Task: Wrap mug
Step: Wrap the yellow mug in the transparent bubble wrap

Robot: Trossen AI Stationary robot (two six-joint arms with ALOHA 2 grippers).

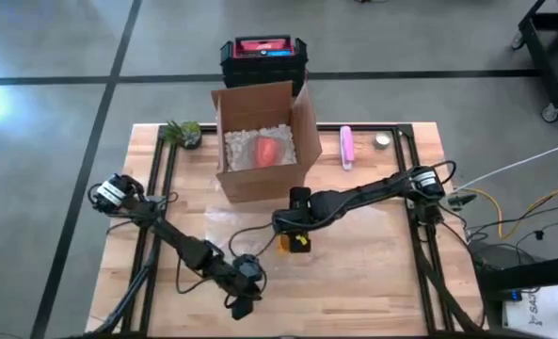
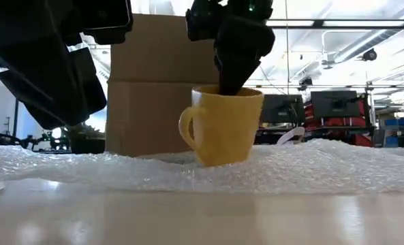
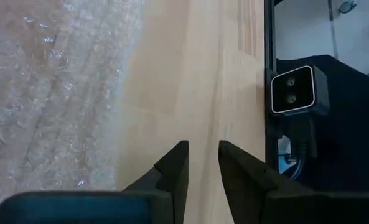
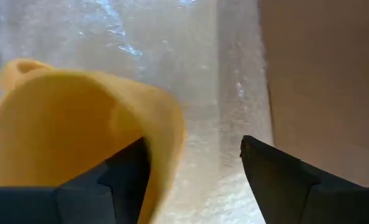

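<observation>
A yellow mug (image 1: 298,243) (image 2: 222,126) (image 4: 66,118) stands upright on a sheet of bubble wrap (image 2: 311,163) (image 4: 190,50) spread over the middle of the table. My right gripper (image 1: 298,235) (image 4: 193,174) comes down on the mug from above. It is open, with one finger (image 4: 125,174) inside the mug and the other (image 4: 277,177) outside, above the wrap. My left gripper (image 1: 244,301) (image 3: 203,168) hovers near the table's front edge over bare wood, beside the wrap's edge (image 3: 47,93). Its fingers are a narrow gap apart with nothing between them. My right gripper straddles the mug's rim (image 4: 168,134) from above, on the side away from the handle (image 2: 187,126). The inner finger lies close along the inner wall; whether it touches, I cannot tell. The outer finger stands clear of the wall. The mug's base rests on the bubble wrap.
An open cardboard box (image 1: 260,141) with packing peanuts and a red thing stands just behind the mug. A black and red case (image 1: 263,56) sits beyond it. A small plant (image 1: 183,132), a pink thing (image 1: 347,148) and a small round thing (image 1: 382,141) lie along the far edge.
</observation>
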